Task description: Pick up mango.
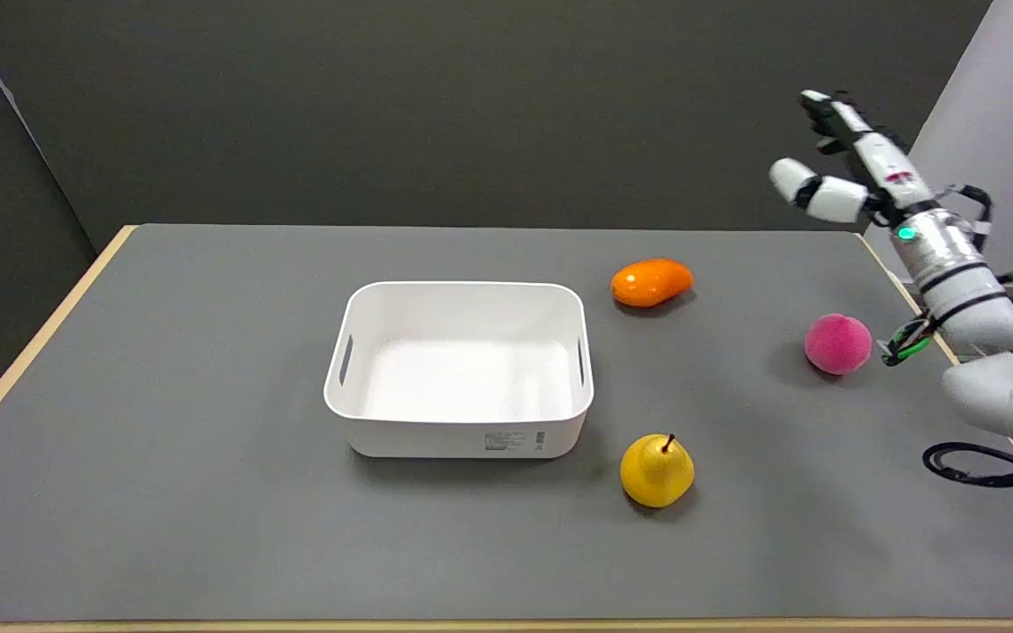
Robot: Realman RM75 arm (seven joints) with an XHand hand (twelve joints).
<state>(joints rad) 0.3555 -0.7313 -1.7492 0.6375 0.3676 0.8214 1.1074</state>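
Note:
The mango (652, 282) is orange and oval, lying on the grey table just right of the white bin's far corner. My right hand (845, 163) is raised in the air at the upper right, well above and to the right of the mango. Its fingers are stretched out and apart, and nothing is in them.
A white plastic bin (460, 422) sits mid-table, with nothing inside it. A yellow pear (657, 470) stands in front of the bin's right corner. A pink peach (837, 344) lies near the right edge, below my forearm. A black cable (968, 466) loops at the right edge.

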